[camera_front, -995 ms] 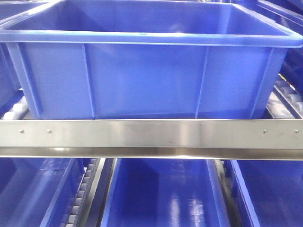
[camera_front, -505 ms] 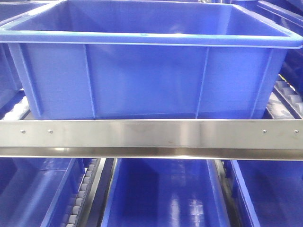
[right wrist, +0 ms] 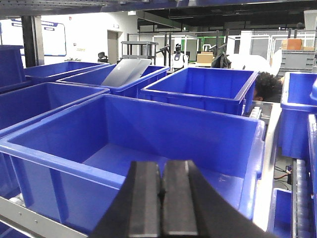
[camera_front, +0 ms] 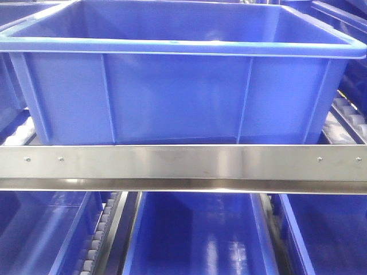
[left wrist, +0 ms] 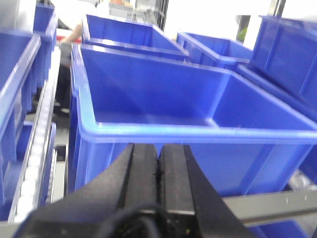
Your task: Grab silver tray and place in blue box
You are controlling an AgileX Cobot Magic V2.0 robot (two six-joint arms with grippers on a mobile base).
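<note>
The blue box [camera_front: 172,97] stands on the shelf straight ahead; its inside looks empty in both wrist views. My left gripper [left wrist: 158,148] is shut and empty, just in front of the box's near rim [left wrist: 198,133]. My right gripper [right wrist: 162,166] is shut and empty, at the near rim of the same box [right wrist: 74,166]. A silver tray [right wrist: 126,72] leans tilted in a far blue crate in the right wrist view; its floor is too far off to tell ridges. Neither gripper is near it.
A steel rail [camera_front: 183,166] runs across below the box. More blue crates sit on the lower shelf [camera_front: 195,240] and behind [right wrist: 198,89]. Roller tracks [left wrist: 34,163] run beside the box. A person [right wrist: 267,87] is at the far right.
</note>
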